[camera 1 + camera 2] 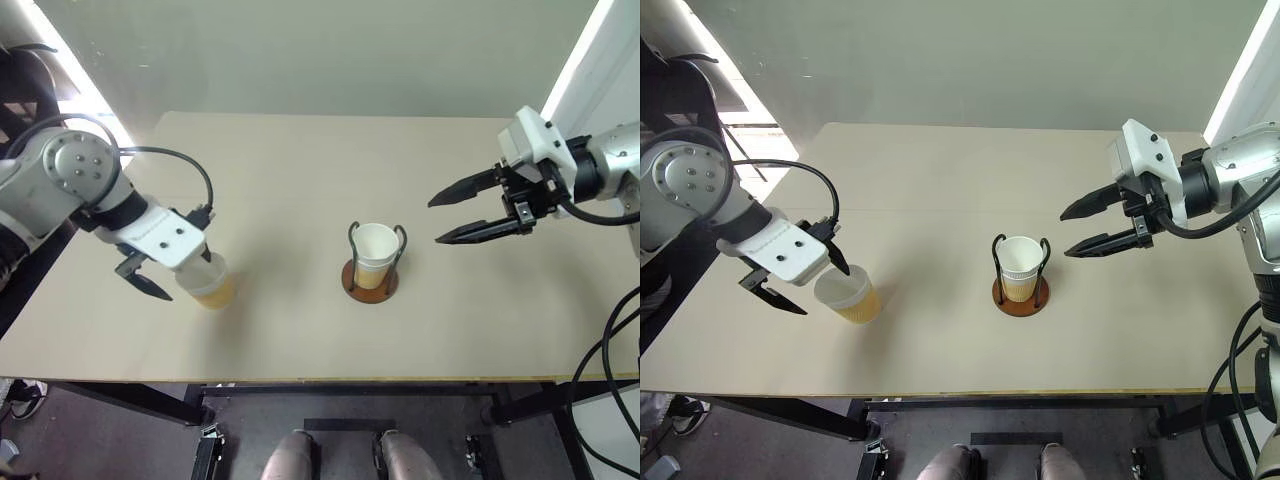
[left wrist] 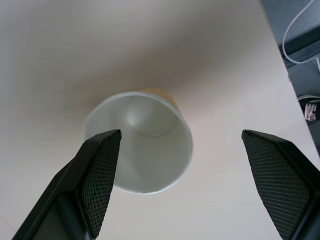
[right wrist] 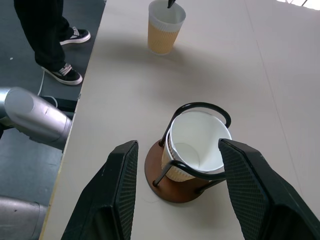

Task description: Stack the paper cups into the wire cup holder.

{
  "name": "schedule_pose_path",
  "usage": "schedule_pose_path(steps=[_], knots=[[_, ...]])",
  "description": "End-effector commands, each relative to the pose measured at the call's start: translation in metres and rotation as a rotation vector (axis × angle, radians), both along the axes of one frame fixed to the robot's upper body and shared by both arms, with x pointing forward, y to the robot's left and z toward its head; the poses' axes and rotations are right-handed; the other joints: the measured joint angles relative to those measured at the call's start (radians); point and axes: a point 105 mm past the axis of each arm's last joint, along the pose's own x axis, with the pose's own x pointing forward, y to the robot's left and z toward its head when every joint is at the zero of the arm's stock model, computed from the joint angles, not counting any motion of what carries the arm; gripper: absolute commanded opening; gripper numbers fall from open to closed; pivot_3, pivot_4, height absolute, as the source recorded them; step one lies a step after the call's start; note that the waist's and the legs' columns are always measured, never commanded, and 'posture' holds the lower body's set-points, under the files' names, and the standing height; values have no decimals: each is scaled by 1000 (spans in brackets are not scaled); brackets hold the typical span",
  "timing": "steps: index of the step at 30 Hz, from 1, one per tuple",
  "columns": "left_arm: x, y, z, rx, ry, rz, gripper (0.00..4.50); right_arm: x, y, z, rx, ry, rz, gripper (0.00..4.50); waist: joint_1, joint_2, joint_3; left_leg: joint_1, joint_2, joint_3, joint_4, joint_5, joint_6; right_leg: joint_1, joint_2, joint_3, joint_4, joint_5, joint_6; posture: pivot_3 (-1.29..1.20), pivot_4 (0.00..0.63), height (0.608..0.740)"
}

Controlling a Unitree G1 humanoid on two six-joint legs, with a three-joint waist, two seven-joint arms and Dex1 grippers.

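Left hand (image 2: pixel 180 185) gaped wide around loose paper cup (image 2: pixel 142 145), nothing gripped; right hand (image 1: pixel 437 221) open, empty. Cup light, crushable: grip mid-wall gently.

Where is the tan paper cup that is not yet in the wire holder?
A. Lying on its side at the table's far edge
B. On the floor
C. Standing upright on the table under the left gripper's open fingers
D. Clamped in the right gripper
C: the tan paper cup with a white rim stands upright on the beige table, with the left gripper open above it.
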Motion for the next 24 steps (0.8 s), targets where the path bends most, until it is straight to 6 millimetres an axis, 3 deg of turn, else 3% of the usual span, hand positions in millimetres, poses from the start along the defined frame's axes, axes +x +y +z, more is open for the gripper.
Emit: schedule_pose_path(steps=[1,14,24], knots=[[-5,5,8,11,-14,-5,4156,-2,1,11,-4,-48,14,2566,0,0,0,0,0,0,0,0,0,0,0,0,0,0,0,0,150,740],[6,18,-8,74,-44,-33,4156,-5,6,12,4,-46,31,2566,0,0,0,1,0,0,0,0,0,-1,0,0,4,0,-2,0,150,740],[6,8,-27,36,-10,-94,4156,-5,10,12,13,-53,35,2566,-1,0,0,1,0,0,0,0,0,-2,0,0,6,0,-2,0,150,740]])
